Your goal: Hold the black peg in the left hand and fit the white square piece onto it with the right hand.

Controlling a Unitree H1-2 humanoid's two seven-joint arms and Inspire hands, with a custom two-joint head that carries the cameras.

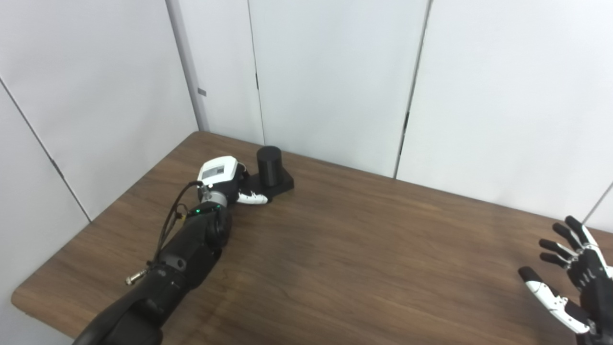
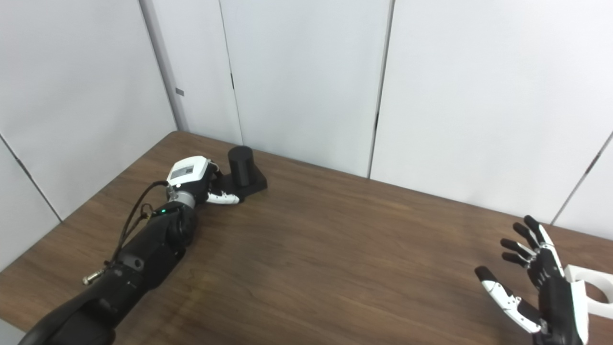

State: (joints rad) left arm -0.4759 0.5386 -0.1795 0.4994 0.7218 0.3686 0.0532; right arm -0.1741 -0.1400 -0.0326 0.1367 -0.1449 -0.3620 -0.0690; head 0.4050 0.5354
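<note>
My left hand [image 1: 230, 184] is at the black peg [image 1: 269, 165] near the tabletop's [image 1: 345, 249] far edge; whether it grips the base, I cannot tell. My right hand [image 2: 543, 282] is spread, empty, beside the white square piece [image 2: 591, 292], ready to take it.

Left hand [image 1: 230, 184] against black peg [image 1: 271, 168]

I count one black cylindrical peg on its flat black square base [image 1: 269, 167], standing at the far left of the one brown wood-grain counter [image 1: 364, 249]. There is one white square piece with a round hole [image 2: 591, 291], visible only in the right eye view at the right edge. I have two robot hands in view: one left hand [image 1: 230, 184] and one right hand [image 2: 539, 280].
</note>
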